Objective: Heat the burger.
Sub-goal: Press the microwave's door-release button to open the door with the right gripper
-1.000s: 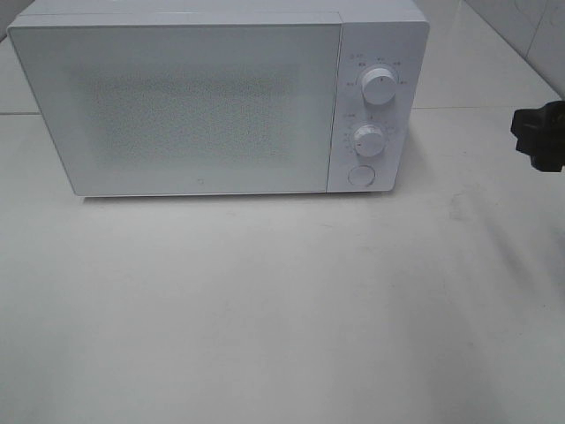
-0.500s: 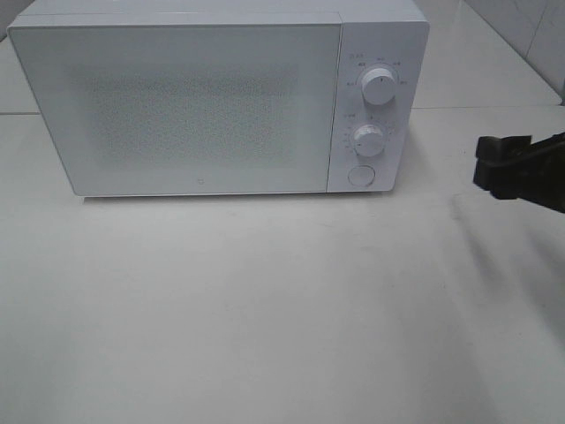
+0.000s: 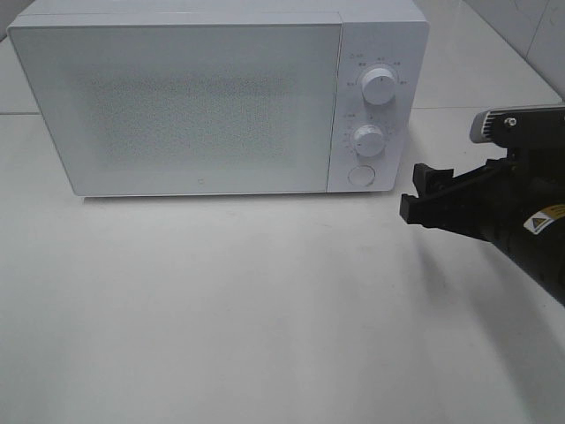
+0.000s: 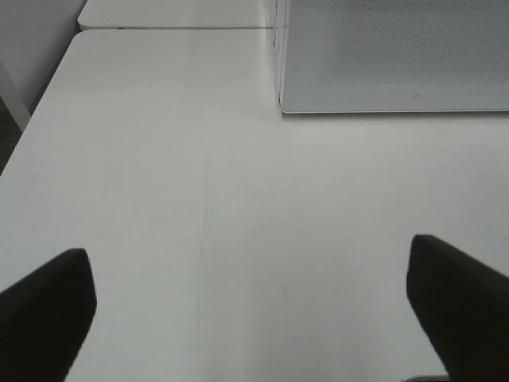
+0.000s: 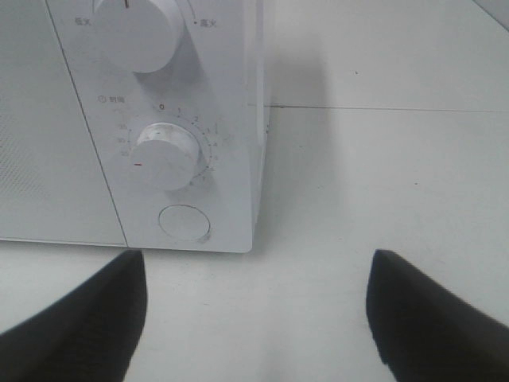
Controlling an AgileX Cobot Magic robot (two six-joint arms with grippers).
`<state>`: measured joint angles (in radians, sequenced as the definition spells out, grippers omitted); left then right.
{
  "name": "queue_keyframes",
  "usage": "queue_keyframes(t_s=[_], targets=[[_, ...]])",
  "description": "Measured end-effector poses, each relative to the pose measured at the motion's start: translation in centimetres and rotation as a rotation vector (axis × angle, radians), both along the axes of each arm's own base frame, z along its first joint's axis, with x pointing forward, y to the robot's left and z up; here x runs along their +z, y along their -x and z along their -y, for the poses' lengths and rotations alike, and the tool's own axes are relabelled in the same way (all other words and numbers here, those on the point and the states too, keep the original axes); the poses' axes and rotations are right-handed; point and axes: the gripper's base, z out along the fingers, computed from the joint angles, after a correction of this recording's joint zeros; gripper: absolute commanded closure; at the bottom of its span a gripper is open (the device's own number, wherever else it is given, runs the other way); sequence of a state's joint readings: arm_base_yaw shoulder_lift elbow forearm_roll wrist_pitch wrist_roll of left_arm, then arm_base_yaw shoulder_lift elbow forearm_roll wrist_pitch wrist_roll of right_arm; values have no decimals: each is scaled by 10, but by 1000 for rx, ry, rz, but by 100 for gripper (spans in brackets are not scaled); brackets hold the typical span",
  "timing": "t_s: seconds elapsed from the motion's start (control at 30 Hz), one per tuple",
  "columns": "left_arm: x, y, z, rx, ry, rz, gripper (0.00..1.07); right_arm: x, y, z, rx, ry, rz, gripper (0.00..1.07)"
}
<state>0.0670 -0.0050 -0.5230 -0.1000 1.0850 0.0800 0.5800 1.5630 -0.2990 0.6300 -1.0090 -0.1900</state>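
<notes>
The burger is out of view in every frame. A white microwave [image 3: 185, 106] stands at the back of the table with its door closed; it also shows in the left wrist view [image 4: 398, 56]. My right gripper [image 3: 419, 194] is open and empty. It hovers just right of the microwave's control panel, level with the round door button [image 3: 360, 175]. In the right wrist view the right gripper [image 5: 254, 318] faces the lower knob [image 5: 165, 155] and the button [image 5: 184, 223]. My left gripper [image 4: 250, 318] is open and empty over bare table, left of the microwave's front.
The panel has an upper knob [image 3: 379, 87] and a lower knob [image 3: 368, 140]. The white table [image 3: 221, 309] stretches in front of the microwave. A tiled wall [image 3: 530, 26] rises at the back right. The table's left edge [image 4: 24, 143] shows in the left wrist view.
My right arm has come in from the right edge toward the microwave's control panel and moved lower. The microwave has not changed.
</notes>
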Motion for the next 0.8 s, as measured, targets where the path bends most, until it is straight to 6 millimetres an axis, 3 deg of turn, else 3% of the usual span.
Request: queue_keyframes(t_s=[0.33, 0.8], targets=[[0, 0, 0, 0, 0, 0, 7, -10, 7, -36, 8, 51, 5, 32], [0, 0, 0, 0, 0, 0, 7, -14, -4, -52, -15, 34, -18, 32]])
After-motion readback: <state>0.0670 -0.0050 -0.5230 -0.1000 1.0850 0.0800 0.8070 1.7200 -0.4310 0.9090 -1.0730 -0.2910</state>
